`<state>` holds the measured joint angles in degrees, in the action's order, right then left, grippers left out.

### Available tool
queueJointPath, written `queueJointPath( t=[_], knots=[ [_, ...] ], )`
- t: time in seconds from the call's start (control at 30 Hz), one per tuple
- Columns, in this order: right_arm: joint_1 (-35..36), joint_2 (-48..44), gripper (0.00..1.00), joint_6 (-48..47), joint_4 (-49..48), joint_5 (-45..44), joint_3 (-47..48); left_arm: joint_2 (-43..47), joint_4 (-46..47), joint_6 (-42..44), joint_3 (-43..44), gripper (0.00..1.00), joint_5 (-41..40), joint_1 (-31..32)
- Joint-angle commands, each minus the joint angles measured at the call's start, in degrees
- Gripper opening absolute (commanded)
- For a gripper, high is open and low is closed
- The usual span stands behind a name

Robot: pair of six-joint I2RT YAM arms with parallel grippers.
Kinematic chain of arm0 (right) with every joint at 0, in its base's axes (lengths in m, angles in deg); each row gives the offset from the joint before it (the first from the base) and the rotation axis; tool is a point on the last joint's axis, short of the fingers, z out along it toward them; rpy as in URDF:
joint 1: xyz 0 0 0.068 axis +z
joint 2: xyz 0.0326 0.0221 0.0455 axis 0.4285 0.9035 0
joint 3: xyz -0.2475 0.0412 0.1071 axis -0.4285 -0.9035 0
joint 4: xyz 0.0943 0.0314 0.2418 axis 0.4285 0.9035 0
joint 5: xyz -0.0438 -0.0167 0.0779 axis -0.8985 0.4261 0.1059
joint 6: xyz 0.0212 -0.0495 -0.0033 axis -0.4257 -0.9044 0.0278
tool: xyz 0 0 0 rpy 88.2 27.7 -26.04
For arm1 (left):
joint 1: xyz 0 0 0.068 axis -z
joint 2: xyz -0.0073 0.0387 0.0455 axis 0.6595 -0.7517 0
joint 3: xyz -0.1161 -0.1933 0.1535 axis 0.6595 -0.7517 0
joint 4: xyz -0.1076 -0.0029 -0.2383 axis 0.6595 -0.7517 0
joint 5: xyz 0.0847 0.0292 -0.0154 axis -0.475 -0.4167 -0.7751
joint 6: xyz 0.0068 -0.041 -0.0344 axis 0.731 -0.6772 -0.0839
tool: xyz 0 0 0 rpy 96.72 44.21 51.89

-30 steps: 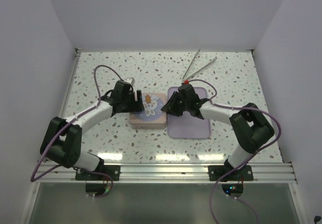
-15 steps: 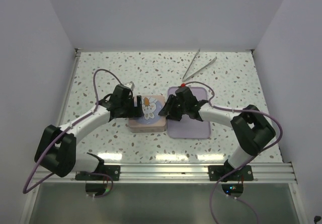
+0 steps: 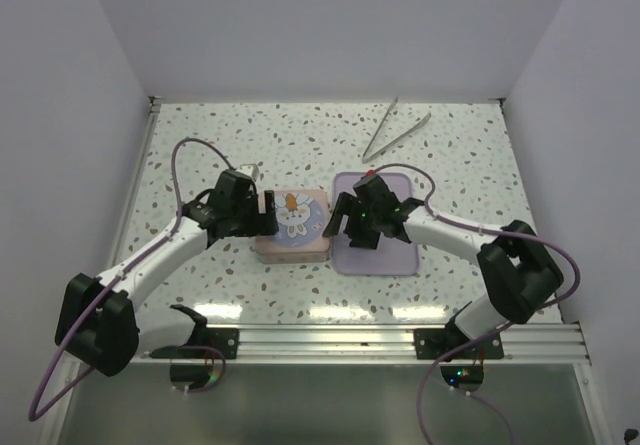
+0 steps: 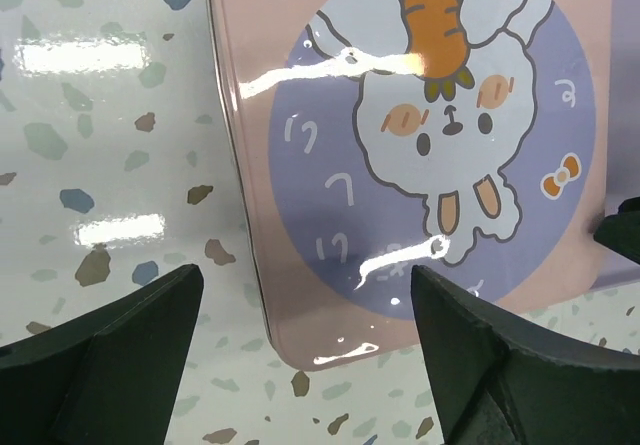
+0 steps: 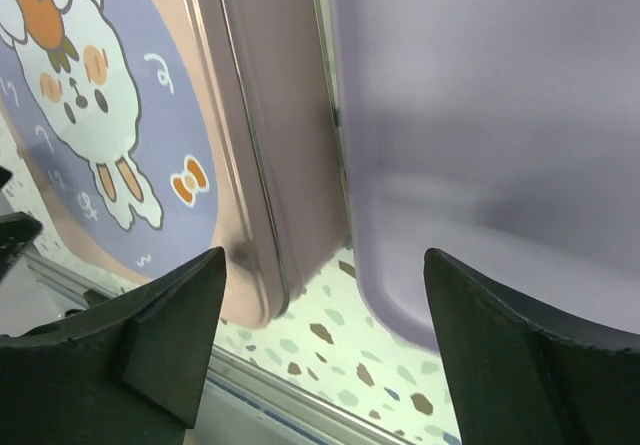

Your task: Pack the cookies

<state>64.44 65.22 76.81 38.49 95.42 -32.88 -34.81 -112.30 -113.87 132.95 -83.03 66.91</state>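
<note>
Here tin (image 3: pixel 292 230) lies closed, carrot (image 3: pixel 291 202) rearward.

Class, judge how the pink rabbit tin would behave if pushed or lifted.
The tin probably stays stiff: its walls look like sheet metal. The glossy lid shows glare, so likely slippery. Low and flat on the table, it should slide rather than tip.

We find no readable txt, brand or nr anywhere. The pink tin lid (image 4: pixel 420 145) has only a cartoon rabbit w/ carrot, a bow & white squiggles, no letters we can make out.
</note>
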Motion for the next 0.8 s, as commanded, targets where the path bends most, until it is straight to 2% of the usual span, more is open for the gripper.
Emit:
queueJointPath(
  t=[0.0, 0.17, 0.2, 0.5, 0.6, 0.77],
  knots=[
    [0.30, -5.72, 0.84, -2.53, 5.75, -3.07, 2.32, 3.30, -3.34, -0.01, 3.63, 0.91, -2.93, 0.19],
    [0.39, -12.49, 0.88, -4.29, 12.25, -4.91, 6.44, 7.08, -6.24, -0.71, 6.53, 0.94, -5.66, 0.19],
    [0.31, -15.11, 0.89, -4.99, 12.96, -5.44, 6.89, 7.52, -6.60, -1.24, 7.06, 1.00, -6.18, 0.19],
    [0.48, -25.41, 0.98, -9.99, 18.58, -5.53, 13.04, 12.18, -8.36, -3.52, 12.33, 1.00, -14.44, 0.19],
    [0.39, -29.28, 0.98, -11.41, 20.34, -6.24, 14.28, 13.94, -9.67, -5.63, 13.92, 1.00, -19.36, 0.19],
    [0.48, -35.78, 0.98, -12.81, 19.38, -6.94, 13.13, 19.39, -8.88, -6.69, 13.22, 1.00, -21.83, 0.19]
  ],
)
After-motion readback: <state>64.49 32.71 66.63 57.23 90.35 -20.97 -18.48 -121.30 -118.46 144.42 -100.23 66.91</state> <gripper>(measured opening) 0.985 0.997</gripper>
